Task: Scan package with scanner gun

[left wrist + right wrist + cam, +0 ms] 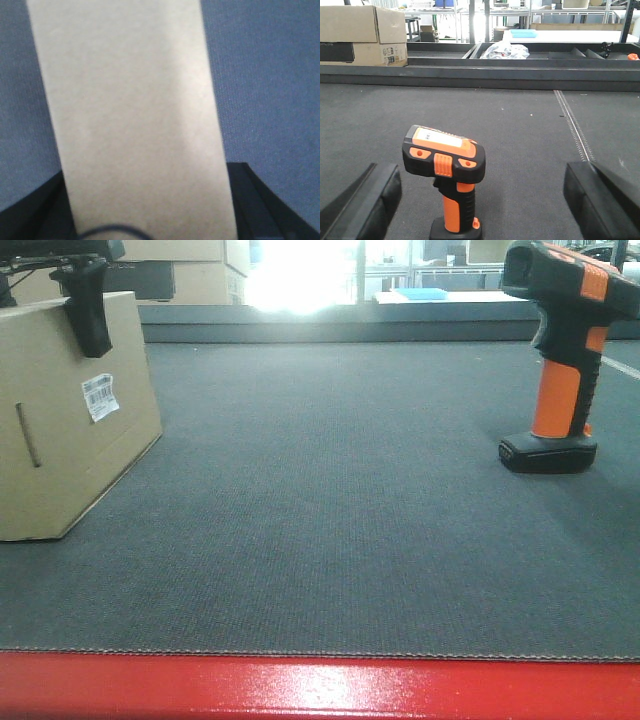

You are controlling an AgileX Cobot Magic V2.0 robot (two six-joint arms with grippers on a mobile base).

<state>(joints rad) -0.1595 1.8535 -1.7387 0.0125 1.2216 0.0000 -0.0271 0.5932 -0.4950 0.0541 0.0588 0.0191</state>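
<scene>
Left fingers [90, 305] clamp the top of the plain brown cardboard package [70, 410] on the dark grey tabletop [340, 520], while right fingers [365, 200] stand wide apart, short of the upright orange-and-black scanner gun [447, 165], still untouched.

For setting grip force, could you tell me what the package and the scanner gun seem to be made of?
The package looks like matte brown cardboard, plain with a paper label. The scanner gun seems moulded plastic, black and orange, faintly glossy; its handle may be rubberised.

L tool [152, 172] clamped on package [60, 440]; R tool [480, 185] wide open.
</scene>
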